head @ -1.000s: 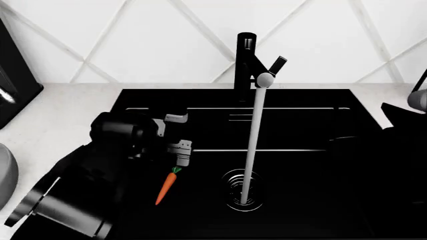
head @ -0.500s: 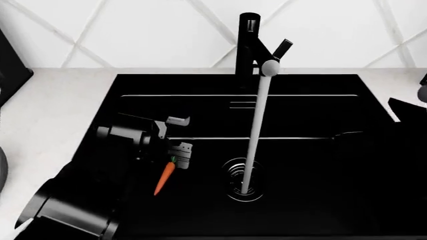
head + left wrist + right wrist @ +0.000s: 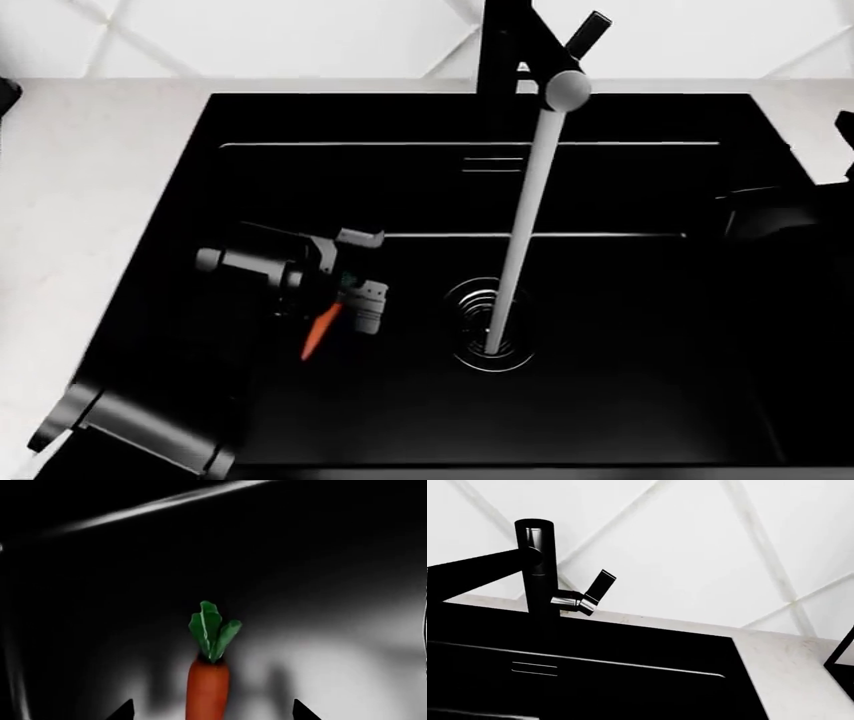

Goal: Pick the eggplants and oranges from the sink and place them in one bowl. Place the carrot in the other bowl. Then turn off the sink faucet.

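Observation:
The orange carrot (image 3: 208, 682) with its green leafy top lies on the floor of the black sink (image 3: 627, 400). In the left wrist view it sits between the two dark fingertips of my left gripper (image 3: 213, 711), which stand wide apart and clear of it: open. In the head view the left gripper (image 3: 362, 270) hovers over the carrot (image 3: 319, 331) and hides its top. My right arm (image 3: 781, 215) is a dark mass at the sink's right side, and its fingers cannot be made out. Water runs from the faucet (image 3: 513, 50) to the drain (image 3: 490, 340). Eggplants, oranges and both bowls are out of view.
The faucet's side lever (image 3: 595, 591) angles upward beside the column (image 3: 537, 580). White marbled counter (image 3: 80, 180) borders the sink at left, and a white tiled wall stands behind. The water stream (image 3: 523, 230) crosses the middle of the basin.
The head view has shifted forward and down, so the faucet sits higher in frame. My left gripper has closed in over the carrot, now covering its leafy end.

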`<state>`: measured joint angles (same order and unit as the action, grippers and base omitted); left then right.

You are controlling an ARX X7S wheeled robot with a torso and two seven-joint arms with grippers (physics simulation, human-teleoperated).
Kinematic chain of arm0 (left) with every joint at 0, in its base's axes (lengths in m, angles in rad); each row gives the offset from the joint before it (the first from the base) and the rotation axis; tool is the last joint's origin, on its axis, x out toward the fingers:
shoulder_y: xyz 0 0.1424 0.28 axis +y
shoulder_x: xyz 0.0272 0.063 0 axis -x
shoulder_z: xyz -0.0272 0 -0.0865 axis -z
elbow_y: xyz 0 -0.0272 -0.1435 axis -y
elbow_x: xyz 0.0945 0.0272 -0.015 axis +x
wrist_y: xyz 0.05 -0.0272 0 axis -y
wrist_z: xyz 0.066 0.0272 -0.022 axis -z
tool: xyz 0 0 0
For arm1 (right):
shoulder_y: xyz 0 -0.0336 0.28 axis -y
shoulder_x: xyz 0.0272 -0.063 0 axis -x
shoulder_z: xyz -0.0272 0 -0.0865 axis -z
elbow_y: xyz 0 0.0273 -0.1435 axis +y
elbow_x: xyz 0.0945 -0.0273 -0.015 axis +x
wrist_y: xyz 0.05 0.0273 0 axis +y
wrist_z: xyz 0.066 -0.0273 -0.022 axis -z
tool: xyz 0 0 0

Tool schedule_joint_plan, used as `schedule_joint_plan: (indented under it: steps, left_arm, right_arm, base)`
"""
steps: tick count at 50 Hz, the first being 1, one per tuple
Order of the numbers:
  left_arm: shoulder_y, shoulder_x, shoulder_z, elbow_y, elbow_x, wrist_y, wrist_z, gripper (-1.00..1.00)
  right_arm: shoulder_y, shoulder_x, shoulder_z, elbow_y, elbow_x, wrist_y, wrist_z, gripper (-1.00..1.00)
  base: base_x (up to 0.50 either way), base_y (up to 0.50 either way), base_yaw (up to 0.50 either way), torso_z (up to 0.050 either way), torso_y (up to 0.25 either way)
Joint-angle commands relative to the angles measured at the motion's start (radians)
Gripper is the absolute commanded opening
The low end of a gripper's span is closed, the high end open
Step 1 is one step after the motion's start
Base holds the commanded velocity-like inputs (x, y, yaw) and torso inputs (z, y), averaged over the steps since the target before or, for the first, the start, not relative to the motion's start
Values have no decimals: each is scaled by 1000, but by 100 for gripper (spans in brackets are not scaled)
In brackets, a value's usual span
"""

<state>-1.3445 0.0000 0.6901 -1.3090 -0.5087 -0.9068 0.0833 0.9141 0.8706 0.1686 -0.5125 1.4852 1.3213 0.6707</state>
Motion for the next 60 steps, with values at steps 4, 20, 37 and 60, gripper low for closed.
schedule_joint_plan:
  steps: [4,20,37,60]
  left_arm:
    - [-5,0,83,0,-99,45,-9,100]
    - [-1,0,47,0,-98,17,-53,-100]
    - [-58,0,35,0,-102,18,-16,-100]
    - [0,-319,-178,1002,-690,-486,-537,-100]
  right_arm:
    - [13,8,5,-2,34,2,12,100]
    - [-9,11,-8,-3,-5,-20,-18,100]
    - [-16,28,5,-10,45,-28,18,100]
    - [-66,38,17,-26,56,-49,20,100]
  base:
    - [0,0,0,23,-167]
    - [0,0,0,6,-44]
    - [0,0,0,0,0]
    - [0,0,0,0,0]
